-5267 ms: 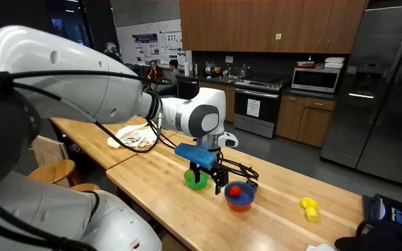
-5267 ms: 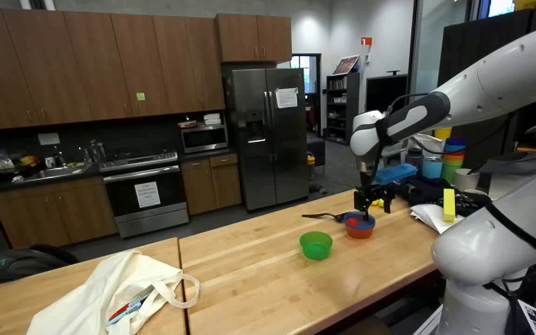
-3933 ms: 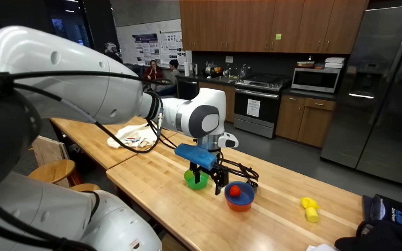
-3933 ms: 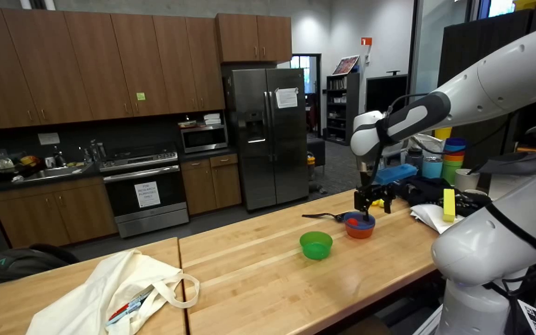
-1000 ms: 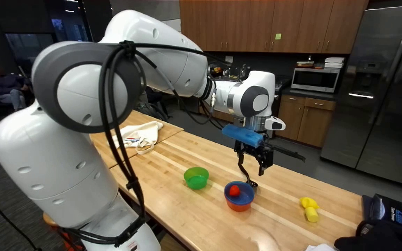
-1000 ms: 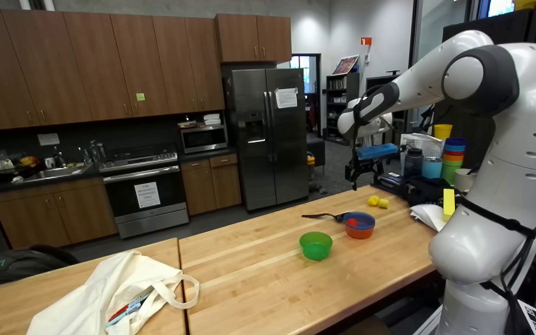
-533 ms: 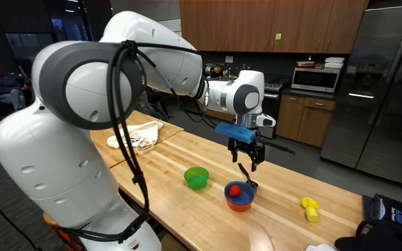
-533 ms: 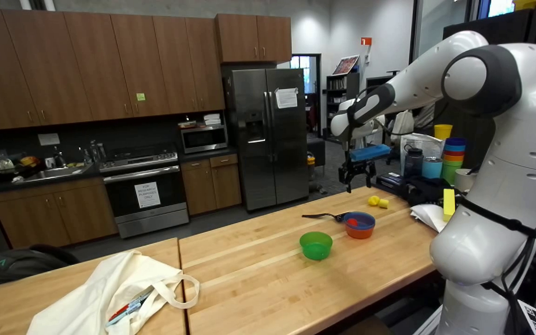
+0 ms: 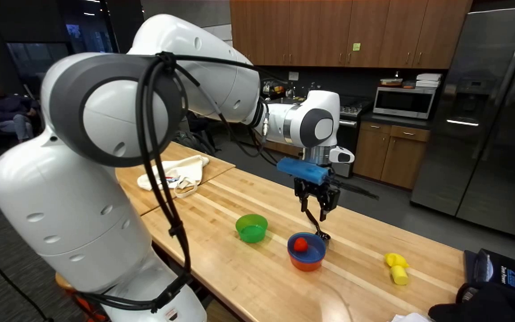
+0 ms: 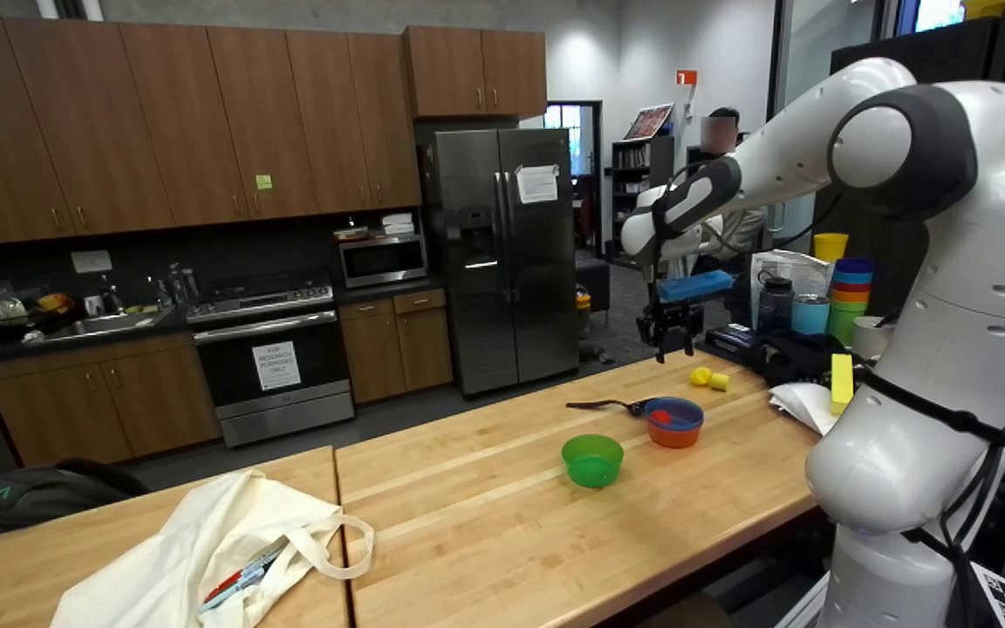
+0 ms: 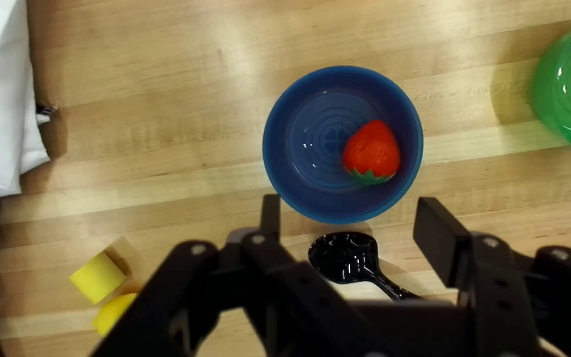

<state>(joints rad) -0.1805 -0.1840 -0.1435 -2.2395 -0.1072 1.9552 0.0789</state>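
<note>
Butcher-block table (image 10: pixel 485 523) was seen in front of kitchen cabinets (image 10: pixel 162 122). Black spoon (image 11: pixel 360 267) was found lying on the table, just beside the blue bowl (image 11: pixel 310 153). It was judged light, stiff and, from its gloss, probably slippery plastic; a grip square across the mid-handle was thought surest. Gripper (image 9: pixel 314 213) was held above the table near it, spread apart, nothing pinched. Strawberry (image 11: pixel 372 151) was contained in the blue bowl, apparently nested in an orange bowl (image 9: pixel 306 267). Green bowl (image 10: pixel 592 467) and yellow cylinder (image 11: pixel 98 277) were noted on opposite sides.
</note>
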